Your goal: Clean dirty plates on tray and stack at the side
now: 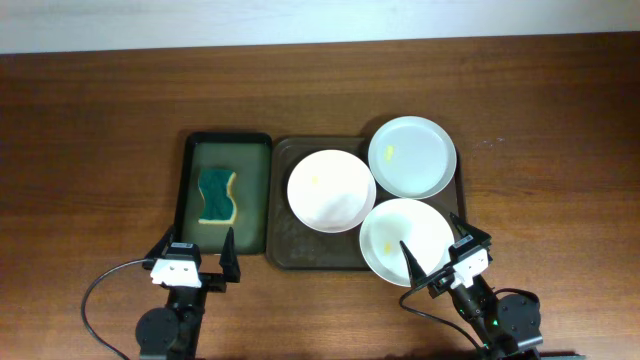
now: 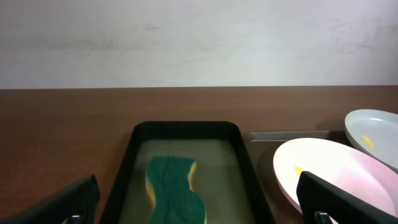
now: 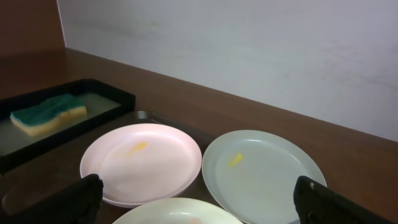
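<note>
My left tool (image 1: 195,250) and right tool (image 1: 442,246) hang wide and empty near three smeared plates (image 1: 331,190), grouped on the tray (image 1: 285,250) for wiping.

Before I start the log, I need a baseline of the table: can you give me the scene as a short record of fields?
plates: far plate, middle plate, near plate; light grey, pale pink and white, edges overlapping
plate location: all on the brown tray
smears: yellow on far and middle plates; faint on near plate
sponge: green and yellow, lying in the black tray
left claw: open, empty, at the black tray's near end
right claw: open, empty, over the near plate's edge
side stack: none yet
</note>
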